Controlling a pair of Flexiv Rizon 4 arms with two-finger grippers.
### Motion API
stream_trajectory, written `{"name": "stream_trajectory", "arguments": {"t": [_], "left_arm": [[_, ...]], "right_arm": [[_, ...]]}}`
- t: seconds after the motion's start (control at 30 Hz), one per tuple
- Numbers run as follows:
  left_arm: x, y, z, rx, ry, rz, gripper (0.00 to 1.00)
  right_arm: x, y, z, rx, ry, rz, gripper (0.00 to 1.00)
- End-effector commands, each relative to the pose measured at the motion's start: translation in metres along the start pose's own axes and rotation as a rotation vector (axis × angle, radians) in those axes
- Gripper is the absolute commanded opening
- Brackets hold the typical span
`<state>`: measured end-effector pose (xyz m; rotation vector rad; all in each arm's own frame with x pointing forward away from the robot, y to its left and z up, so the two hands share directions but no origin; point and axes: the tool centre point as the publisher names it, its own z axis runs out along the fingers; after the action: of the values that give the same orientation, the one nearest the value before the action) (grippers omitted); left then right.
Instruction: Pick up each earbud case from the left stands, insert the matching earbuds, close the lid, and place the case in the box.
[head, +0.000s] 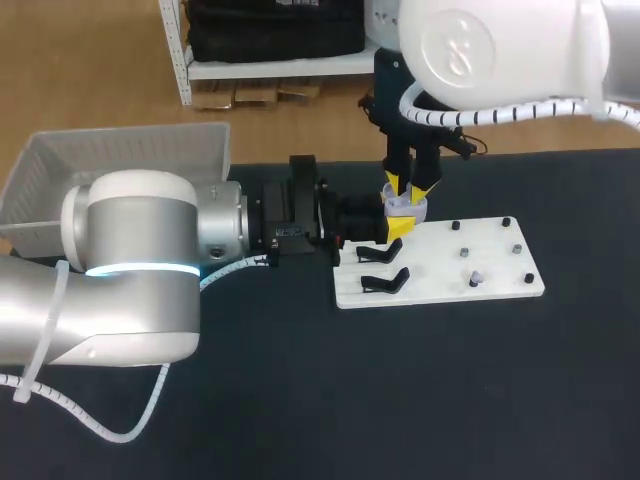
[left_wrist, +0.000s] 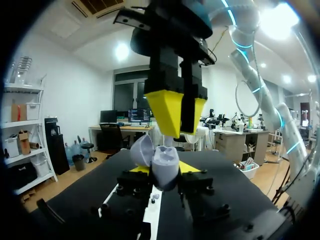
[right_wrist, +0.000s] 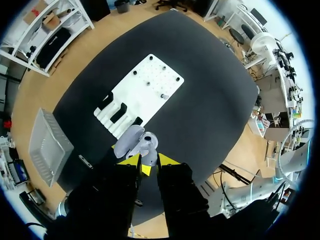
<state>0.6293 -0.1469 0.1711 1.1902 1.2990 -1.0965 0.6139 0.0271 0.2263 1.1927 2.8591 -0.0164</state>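
An open lavender earbud case (head: 405, 207) hangs over the left part of the white board (head: 440, 290), lid up. My left gripper (head: 393, 228) is shut on its body from both sides. In the left wrist view the case (left_wrist: 165, 162) sits between the yellow tips of my left gripper (left_wrist: 164, 171), its lid tilted to one side. My right gripper (head: 408, 192) points straight down right above the open case (right_wrist: 141, 142); what it holds, if anything, is hidden. One small earbud (head: 477, 277) stands on a peg at the board's right.
Three empty black stands (head: 385, 283) sit on the board's left end. Several dark pegs dot its right half. A white mesh box (head: 120, 160) stands at the table's far left, behind my left arm.
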Motion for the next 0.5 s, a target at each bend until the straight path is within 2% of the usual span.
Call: {"name": "stream_trajectory", "arguments": {"t": [0.03,0.5], "left_arm": [[0.0017,-0.0019,0.0008,-0.012,-0.008,0.005,0.00],[0.0017,-0.0019,0.0008,-0.012,-0.008,0.005,0.00]], "right_arm": [[-0.0002,0.0016,-0.0001,-0.003,-0.001,0.000,0.00],[-0.0024,0.0016,0.0048,0.006,-0.004,0.001,0.00]]}}
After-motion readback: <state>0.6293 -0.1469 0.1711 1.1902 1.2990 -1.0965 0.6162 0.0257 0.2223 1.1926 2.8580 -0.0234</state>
